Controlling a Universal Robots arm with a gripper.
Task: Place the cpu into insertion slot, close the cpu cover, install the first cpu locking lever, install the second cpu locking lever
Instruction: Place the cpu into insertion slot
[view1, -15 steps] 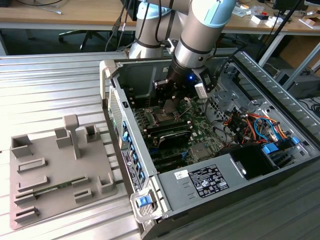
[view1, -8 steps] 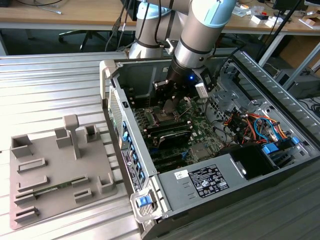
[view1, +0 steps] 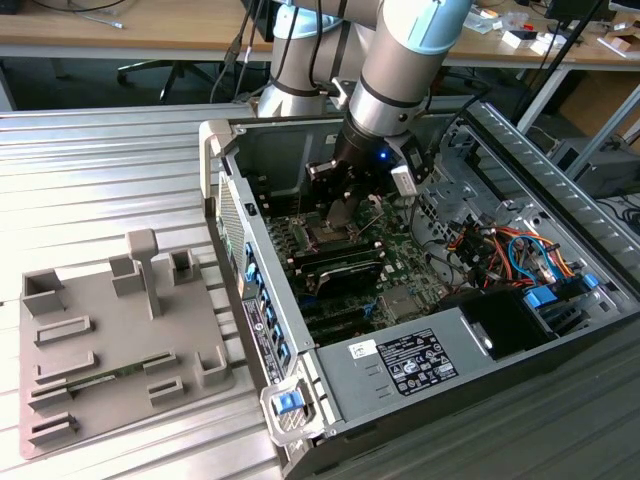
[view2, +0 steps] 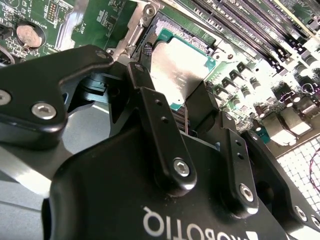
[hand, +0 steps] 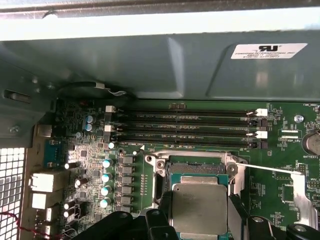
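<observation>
One arm reaches down into the open PC case (view1: 215, 140); gripper (view1: 343, 205) is low over the board (view1: 400, 270), near the case's back wall.

Gripper (hand: 200, 220) state: clamped on the cpu (hand: 200, 206), with a dark finger (hand: 163, 210) pressed against each of two opposite edges. Second wrist view agrees: gripper (view2: 170, 90), fingers (view2: 201, 107) flanking the cpu (view2: 175, 62), silvery face up, green rim visible.

Cpu position: over the slot (hand: 195, 169), roughly square to it. A strip of dark socket floor shows past the cpu's far edge, on the memory-slot side. Cannot tell whether the cpu touches the socket or hangs just above it.

Slot is uncovered, silvery rim exposed. A thin lever rod (hand: 270, 169) runs out sideways from one socket corner, not latched down. Cover's position: cannot tell.

Other items:
- four memory slots (hand: 185, 125) parallel to the socket, just beyond it.
- coin cell (view2: 25, 34) on the board, well apart from the socket.
- grey fixture tray (view1: 100, 400) on the ribbed table (view1: 100, 160), on the exterior view's left of the case.
</observation>
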